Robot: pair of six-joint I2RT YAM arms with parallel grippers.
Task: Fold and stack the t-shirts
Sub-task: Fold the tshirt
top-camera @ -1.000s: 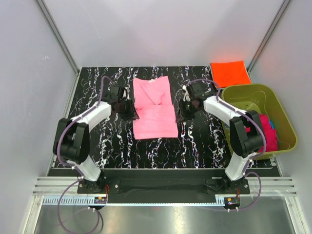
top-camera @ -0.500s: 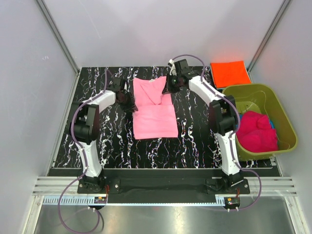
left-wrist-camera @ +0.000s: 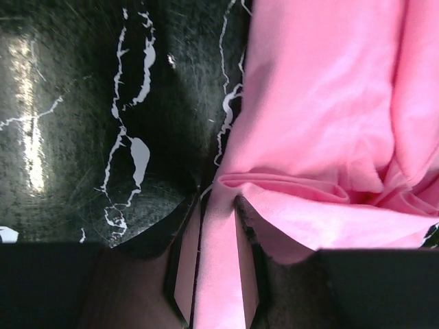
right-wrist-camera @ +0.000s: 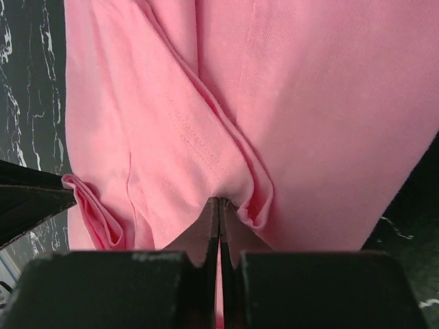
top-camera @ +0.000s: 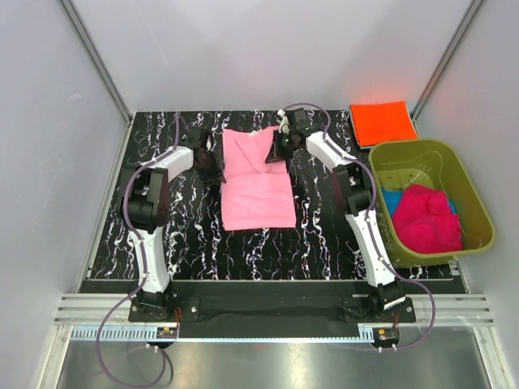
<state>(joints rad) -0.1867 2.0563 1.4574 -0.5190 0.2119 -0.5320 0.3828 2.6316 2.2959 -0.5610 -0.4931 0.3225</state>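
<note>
At the far middle of the tabletop, the light pink t-shirt lies half folded, and its far part looks bunched narrower than a second ago. Both arms have reached farther toward the far edge since then, still bent. The left gripper is part open at the shirt's left edge, with fabric loose between its fingers. The right gripper is squeezed tight on a fold at the right edge. The orange t-shirt sits folded in the far right corner. The magenta t-shirt and blue t-shirt are in the tub.
</note>
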